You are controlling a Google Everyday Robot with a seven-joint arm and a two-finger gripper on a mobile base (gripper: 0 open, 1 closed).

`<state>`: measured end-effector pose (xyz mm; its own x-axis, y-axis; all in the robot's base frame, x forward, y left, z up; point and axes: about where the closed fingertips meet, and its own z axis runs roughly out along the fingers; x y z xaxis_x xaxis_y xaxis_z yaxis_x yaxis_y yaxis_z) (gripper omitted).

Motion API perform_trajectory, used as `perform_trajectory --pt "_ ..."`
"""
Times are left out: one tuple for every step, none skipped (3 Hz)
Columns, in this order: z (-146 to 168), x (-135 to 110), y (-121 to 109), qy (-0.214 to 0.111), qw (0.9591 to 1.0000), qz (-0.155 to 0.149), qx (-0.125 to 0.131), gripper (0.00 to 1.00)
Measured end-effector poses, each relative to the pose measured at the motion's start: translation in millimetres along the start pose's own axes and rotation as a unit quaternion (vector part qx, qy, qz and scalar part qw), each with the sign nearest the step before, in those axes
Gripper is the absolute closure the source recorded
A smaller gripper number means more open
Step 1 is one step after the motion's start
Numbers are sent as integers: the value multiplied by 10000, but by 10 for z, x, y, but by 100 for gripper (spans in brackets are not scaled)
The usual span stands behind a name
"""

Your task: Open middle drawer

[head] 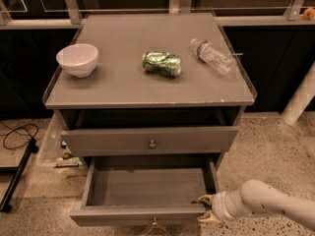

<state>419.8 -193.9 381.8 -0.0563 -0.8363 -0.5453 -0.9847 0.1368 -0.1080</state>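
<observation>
nearest, at the right, the gripper (203,209) on its white arm (266,204) sits at the right end of the front of the middle drawer (147,187), fingers closed. that drawer is pulled well out toward the near side, its plain grey inside showing. just above it is another drawer front (113,141) with a round knob. farther back, on the cabinet top (123,85), are a white bowl (77,59) at the left, a crushed green can (162,63) in the middle and a clear plastic bottle (213,56) lying at the right.

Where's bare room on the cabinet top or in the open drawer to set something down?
Cabinet top: bare between bowl and crushed can, and along the front edge. Tighter between can and bottle. The middle drawer's floor is bare; gripper sits at its front-right corner, so enter from the left.
</observation>
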Motion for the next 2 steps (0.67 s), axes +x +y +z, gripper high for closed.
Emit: perform_trajectory --pt "1 -3 -15 0 10000 0 0 100" --pt "1 -3 -15 0 10000 0 -1 81"
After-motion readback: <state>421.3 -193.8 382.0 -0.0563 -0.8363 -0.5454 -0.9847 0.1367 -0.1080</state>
